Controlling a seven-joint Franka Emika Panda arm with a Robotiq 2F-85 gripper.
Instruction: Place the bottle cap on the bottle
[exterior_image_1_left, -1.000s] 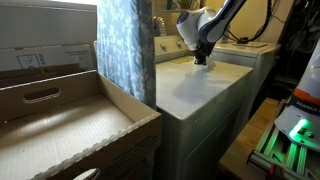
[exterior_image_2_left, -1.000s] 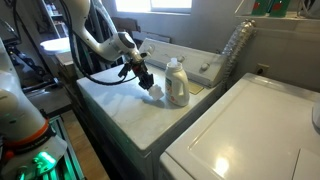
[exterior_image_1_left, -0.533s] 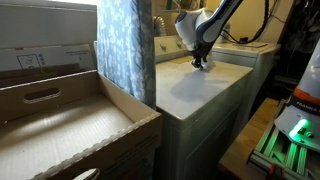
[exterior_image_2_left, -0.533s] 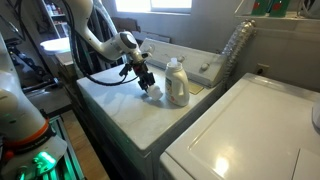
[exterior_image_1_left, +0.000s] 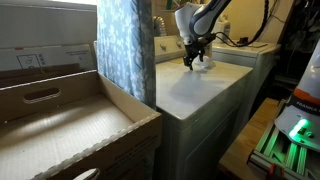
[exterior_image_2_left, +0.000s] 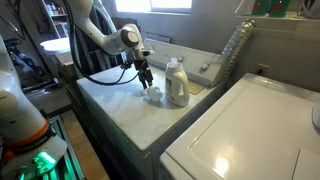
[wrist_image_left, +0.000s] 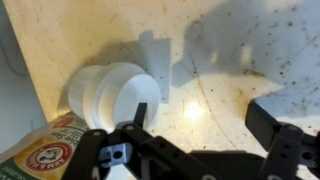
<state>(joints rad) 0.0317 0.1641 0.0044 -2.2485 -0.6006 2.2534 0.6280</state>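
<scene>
One pale, speckled appliance top (exterior_image_2_left: 115, 110) carries everything that matters to us, and it runs from the near left to the far right in an exterior view. The Franka arm (exterior_image_2_left: 100, 32) reaches over it from the left.

The bottle (exterior_image_2_left: 177, 83) stands upright toward the far right of that top. It is white with a yellowish-green label. In the wrist view only a strip of its label (wrist_image_left: 40, 148) shows at the lower left. Its neck is too small for us to tell how its mouth looks.

The gripper (exterior_image_2_left: 147, 78) hangs above the surface just left of the bottle, pointing down. In the wrist view the gripper (wrist_image_left: 200, 120) has its dark fingers (wrist_image_left: 285, 140) spread wide, with only bare speckled surface between them, so it carries nothing.

The bottle cap (exterior_image_2_left: 153, 96) sits on the top below the gripper, just beside the foot of the bottle. In the wrist view the bottle cap (wrist_image_left: 112, 95) lies left of the gap between the fingers, with the left finger's tip over its right edge. We cannot tell which way its open side faces.

We judge the step in hand to be the pickup, with the cap not yet grasped. Next we would shift the gripper to centre it over the cap, descend, and close gently. Then comes the lift and a short carry right to the neck, keeping clear of the bottle's shoulder.
</scene>
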